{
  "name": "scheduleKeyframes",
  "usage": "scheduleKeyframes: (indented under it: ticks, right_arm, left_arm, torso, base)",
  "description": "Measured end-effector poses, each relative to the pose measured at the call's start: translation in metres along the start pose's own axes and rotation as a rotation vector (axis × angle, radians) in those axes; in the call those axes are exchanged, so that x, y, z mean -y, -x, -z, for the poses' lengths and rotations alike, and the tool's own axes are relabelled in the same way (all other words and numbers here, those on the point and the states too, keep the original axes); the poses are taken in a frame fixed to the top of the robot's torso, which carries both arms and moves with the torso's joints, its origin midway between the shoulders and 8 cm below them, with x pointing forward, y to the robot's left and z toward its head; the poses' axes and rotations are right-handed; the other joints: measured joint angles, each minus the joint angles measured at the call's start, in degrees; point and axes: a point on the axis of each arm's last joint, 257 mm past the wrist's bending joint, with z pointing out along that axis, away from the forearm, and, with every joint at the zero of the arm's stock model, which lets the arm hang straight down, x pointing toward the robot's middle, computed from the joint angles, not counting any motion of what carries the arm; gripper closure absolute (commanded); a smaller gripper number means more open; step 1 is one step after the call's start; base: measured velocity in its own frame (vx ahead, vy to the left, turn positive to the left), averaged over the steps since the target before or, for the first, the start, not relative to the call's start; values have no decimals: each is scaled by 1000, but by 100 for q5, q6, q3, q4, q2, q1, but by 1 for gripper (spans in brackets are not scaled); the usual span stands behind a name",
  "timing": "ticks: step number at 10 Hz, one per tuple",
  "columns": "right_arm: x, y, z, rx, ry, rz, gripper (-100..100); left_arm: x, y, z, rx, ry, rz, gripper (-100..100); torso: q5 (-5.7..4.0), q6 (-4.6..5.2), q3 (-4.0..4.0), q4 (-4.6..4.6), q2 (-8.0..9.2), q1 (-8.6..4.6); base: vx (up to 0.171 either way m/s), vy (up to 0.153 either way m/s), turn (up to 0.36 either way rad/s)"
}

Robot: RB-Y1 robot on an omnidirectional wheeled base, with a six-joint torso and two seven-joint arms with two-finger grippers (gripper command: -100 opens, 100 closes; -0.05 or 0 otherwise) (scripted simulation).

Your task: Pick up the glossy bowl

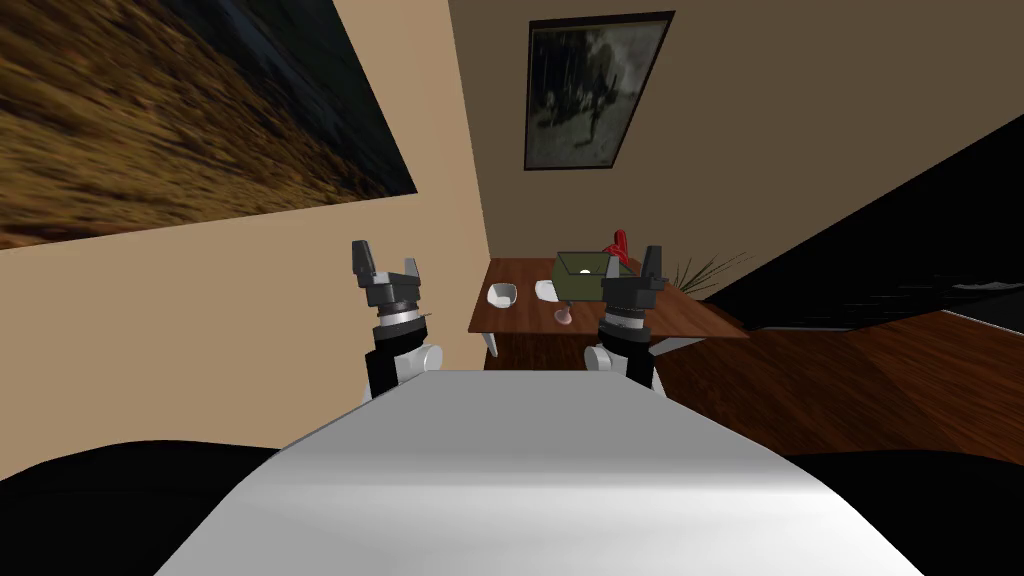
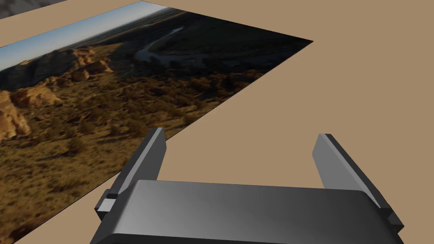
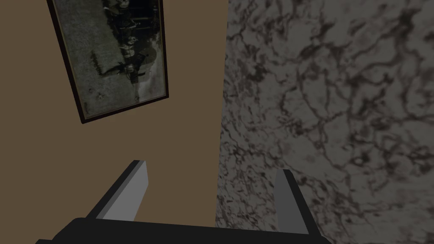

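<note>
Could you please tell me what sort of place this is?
Probably a living or dining room in a home: a wooden table with a white bowl stands in the corner, under a framed picture, on a wood floor.

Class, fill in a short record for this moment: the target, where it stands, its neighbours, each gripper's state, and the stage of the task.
target: white bowl
location: left end of the brown table, near the wall corner
neighbours: small white object, green box, pink stemmed glass
left gripper: open, empty, raised, short of the table
right gripper: open, empty, raised, in line with the green box
stage: bowl untouched; the table lies ahead of both arms
</note>
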Motion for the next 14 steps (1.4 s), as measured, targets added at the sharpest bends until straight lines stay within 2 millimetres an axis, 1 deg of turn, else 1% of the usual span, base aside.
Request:
scheduleKeyframes:
  ticks: [2, 5, 7, 9, 10, 14]
  right_arm:
    - [0, 0, 0, 0, 0, 0, 0]
    - [0, 0, 0, 0, 0, 0, 0]
    - [0, 0, 0, 0, 0, 0, 0]
    - [0, 0, 0, 0, 0, 0, 0]
    - [0, 0, 0, 0, 0, 0, 0]
    - [0, 0, 0, 0, 0, 0, 0]
  left_arm:
    - [-6, -5, -1, -38, 18, -17, -100]
    - [-24, -13, -6, -101, 76, -55, -100]
    - [-48, -14, -6, -133, 138, -83, -100]
    - [-58, -13, -8, -148, 175, -100, -100]
    - [-70, -14, -11, -157, 200, -111, -100]
    - [-102, -10, -12, -173, 297, -142, -100]
  torso:
    - [-2, 0, 8, 3, 14, -9]
    - [-4, 0, 16, 6, 28, -19]
    - [-5, 0, 20, 8, 35, -24]
    - [-5, 0, 17, 6, 29, -21]
    - [-6, 1, 19, 7, 33, -29]
    - [-3, 0, 11, 4, 19, -13]
  base:
    - [-56, -36, 11]
    - [-78, -52, 16]
    - [-83, -60, 12]
    - [-84, -67, 15]
    - [-67, -54, 9]
    - [-64, -40, 14]
